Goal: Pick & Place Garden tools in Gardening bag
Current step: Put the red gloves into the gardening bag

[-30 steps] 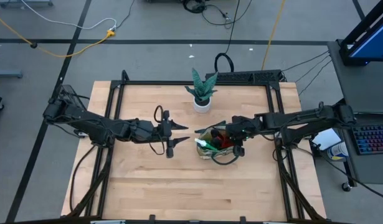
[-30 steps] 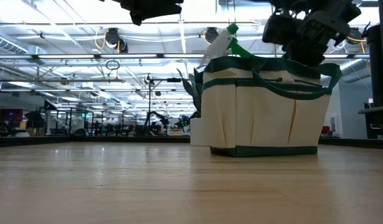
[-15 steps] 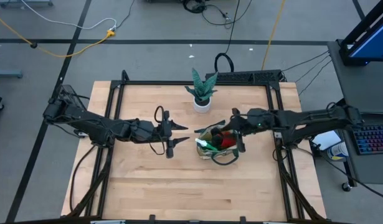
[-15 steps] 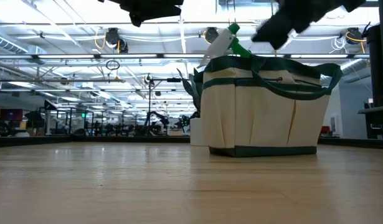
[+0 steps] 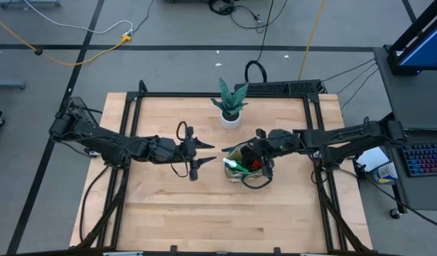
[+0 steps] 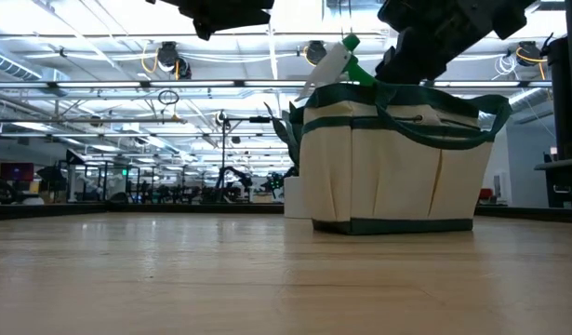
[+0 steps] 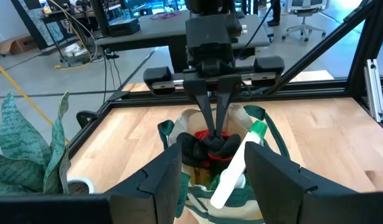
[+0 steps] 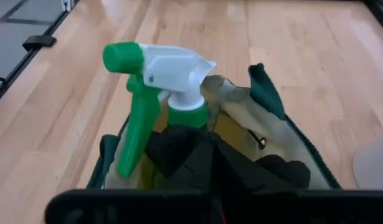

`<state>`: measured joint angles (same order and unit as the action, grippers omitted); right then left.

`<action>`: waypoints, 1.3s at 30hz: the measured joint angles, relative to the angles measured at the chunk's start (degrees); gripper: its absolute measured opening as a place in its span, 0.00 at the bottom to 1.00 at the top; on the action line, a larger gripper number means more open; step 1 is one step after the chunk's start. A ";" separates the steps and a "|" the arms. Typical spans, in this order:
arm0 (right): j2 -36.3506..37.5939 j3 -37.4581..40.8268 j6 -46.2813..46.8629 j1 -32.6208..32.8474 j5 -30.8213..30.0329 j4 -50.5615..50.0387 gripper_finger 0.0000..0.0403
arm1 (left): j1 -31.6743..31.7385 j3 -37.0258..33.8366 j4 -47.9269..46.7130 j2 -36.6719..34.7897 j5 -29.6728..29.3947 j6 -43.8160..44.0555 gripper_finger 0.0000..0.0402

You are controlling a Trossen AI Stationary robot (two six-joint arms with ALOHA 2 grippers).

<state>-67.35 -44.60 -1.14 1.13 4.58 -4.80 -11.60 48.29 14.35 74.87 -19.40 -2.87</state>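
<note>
The beige gardening bag (image 5: 239, 175) with green trim stands right of the table's middle; it also shows in the low view (image 6: 388, 158). A green-and-white spray bottle (image 8: 160, 68) sticks up from its left side, and red-and-black gloves (image 7: 207, 148) lie on top of what is inside. My right gripper (image 7: 211, 133) points down into the bag's mouth, its fingers closed together on the gloves. My left gripper (image 5: 204, 154) hangs open and empty above the table, left of the bag. The other tools are hidden. My right gripper comes from above, pointing down, and its two fingers (image 7: 204, 118) meet on the dark upper part of the gloves (image 7: 213, 140). The gloves lie bunched on the bag's contents, at about rim height. The gloves hide the fingertips, so which part is pinched does not show.
A green plant in a white pot (image 5: 230, 118) stands just beyond the bag toward the far edge. The bag's dark loop handle (image 5: 255, 180) hangs toward the near side. Bare wood lies near and to the left of the bag.
My right gripper has swung up and moved toward the table's left, from over the bag's right rim to over its middle, and now points down onto the gloves. The bag and my left arm have kept still.
</note>
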 joint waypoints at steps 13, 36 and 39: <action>-0.17 3.61 3.08 -0.57 -3.50 0.46 0.00 | -0.01 0.00 -0.09 0.00 -0.02 0.20 0.45; -10.99 7.98 1.88 -3.93 4.61 11.32 0.00 | -0.02 0.02 2.43 0.00 -0.15 1.63 0.45; -11.00 8.05 1.35 -5.01 4.75 11.96 0.00 | -0.01 0.02 2.26 0.00 -0.15 1.66 0.45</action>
<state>-78.35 -36.55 0.21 -3.88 9.33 7.16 -11.61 48.31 16.61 74.87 -19.55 -1.21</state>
